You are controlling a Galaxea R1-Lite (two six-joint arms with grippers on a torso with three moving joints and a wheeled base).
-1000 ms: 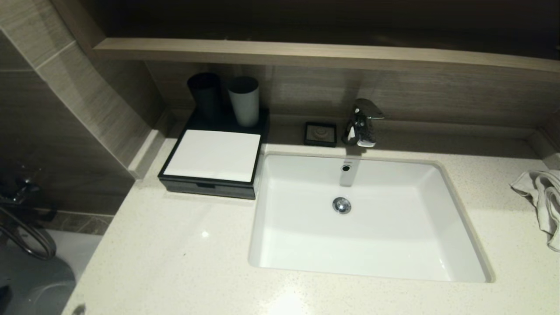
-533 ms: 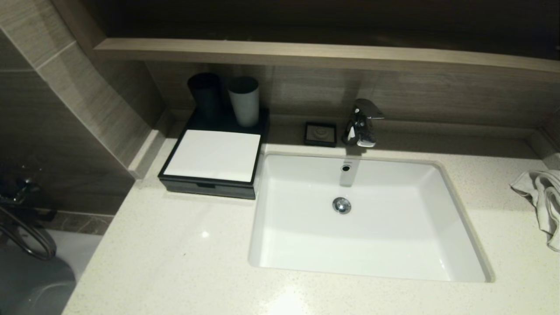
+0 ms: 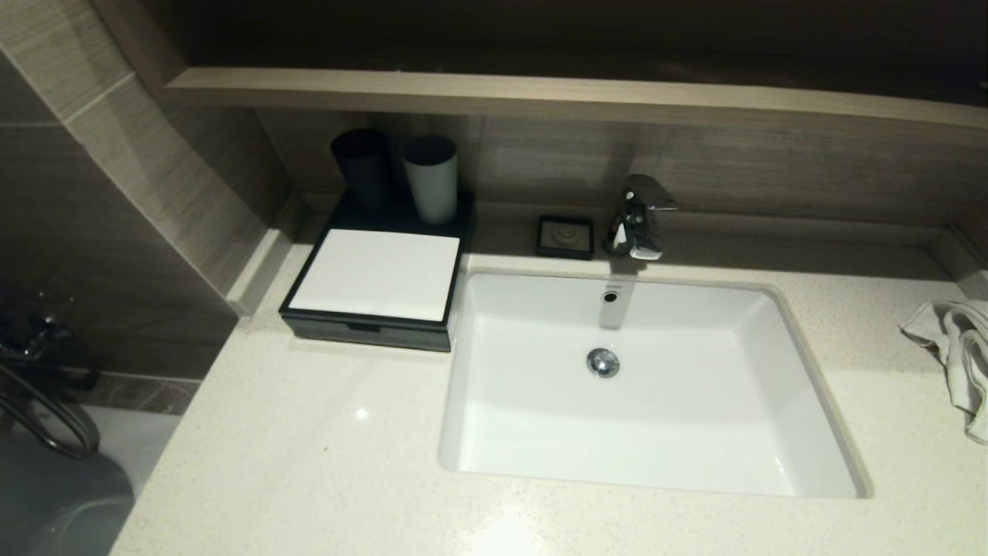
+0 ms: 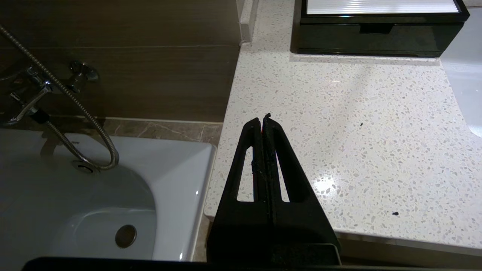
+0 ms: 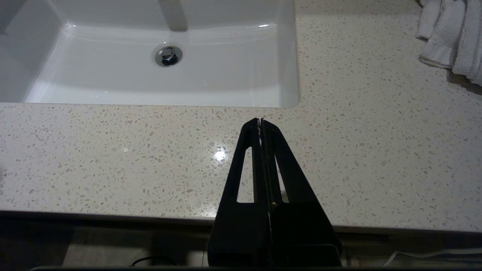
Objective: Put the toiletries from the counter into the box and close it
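Observation:
The black box [image 3: 363,330] stands at the back left of the counter [image 3: 293,448] with its white lid [image 3: 374,274] lying flat on top, shut. It also shows in the left wrist view [image 4: 376,35]. No loose toiletries show on the counter. My left gripper [image 4: 262,120] is shut and empty, well above the counter's front left edge, well short of the box. My right gripper [image 5: 260,122] is shut and empty over the counter's front edge, in front of the sink. Neither gripper shows in the head view.
A black cup [image 3: 361,166] and a grey cup [image 3: 430,177] stand behind the lid. A small dark soap dish [image 3: 566,235] sits beside the chrome faucet [image 3: 637,216]. The white sink [image 3: 656,432] fills the middle. A crumpled towel [image 3: 957,347] lies far right. A bathtub [image 4: 94,195] lies left of the counter.
A dark part of my left arm at the head view's lower left corner has drawn back out of sight. The box and cups have not moved.

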